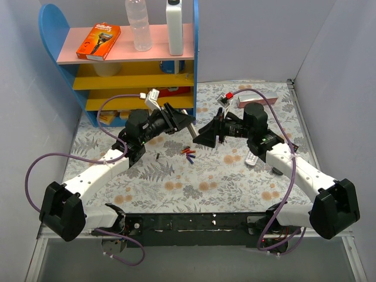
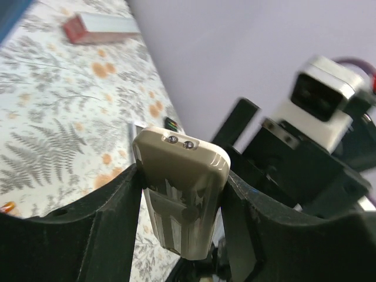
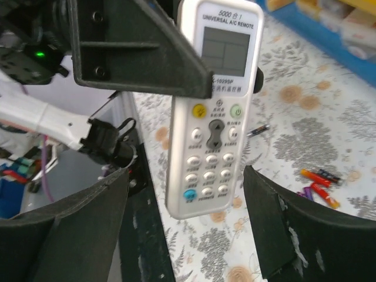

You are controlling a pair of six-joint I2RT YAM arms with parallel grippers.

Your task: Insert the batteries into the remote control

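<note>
The white remote control (image 3: 214, 106) hangs in the air, display up and buttons facing the right wrist camera. My left gripper (image 2: 182, 176) is shut on its upper part; the beige back and top end (image 2: 179, 158) show between the fingers. My right gripper (image 3: 187, 176) is open, with its jaws wide on either side of the remote's lower end and not touching it. In the top view both grippers, left (image 1: 179, 119) and right (image 1: 207, 135), meet above mid-table. The red and blue-purple batteries (image 1: 188, 154) lie on the cloth just below them and also show in the right wrist view (image 3: 317, 182).
A dark battery (image 1: 157, 155) lies left of the coloured ones. A slim white remote (image 1: 251, 159) and a black piece (image 1: 275, 170) lie by the right arm. A pink box (image 1: 249, 95) sits at the back. A blue and yellow shelf (image 1: 135, 64) stands back left.
</note>
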